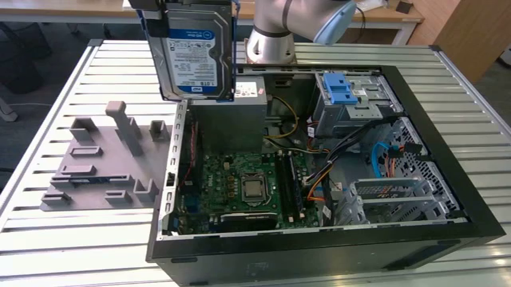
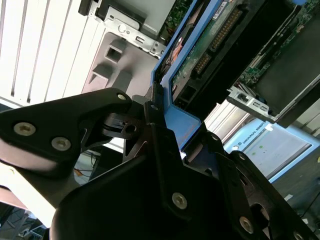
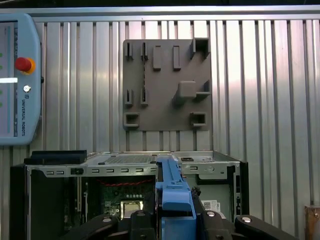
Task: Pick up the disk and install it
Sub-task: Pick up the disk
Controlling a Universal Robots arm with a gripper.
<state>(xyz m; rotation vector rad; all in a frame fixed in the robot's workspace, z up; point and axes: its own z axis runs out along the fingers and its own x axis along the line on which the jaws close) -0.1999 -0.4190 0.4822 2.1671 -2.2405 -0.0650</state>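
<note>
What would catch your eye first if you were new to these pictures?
The flat silver-metal disk with its white-and-blue label and blue plastic carrier hangs upright, clamped in the jaws of the gripper, above the open black computer case with its green motherboard. A grey fixture plate lies on the slatted metal table at the exterior view's left.

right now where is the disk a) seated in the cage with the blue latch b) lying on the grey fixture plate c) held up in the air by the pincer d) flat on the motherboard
c: the disk hangs upright, clear of the fixture plate and the cage, its blue carrier clamped in the pincer.
</note>
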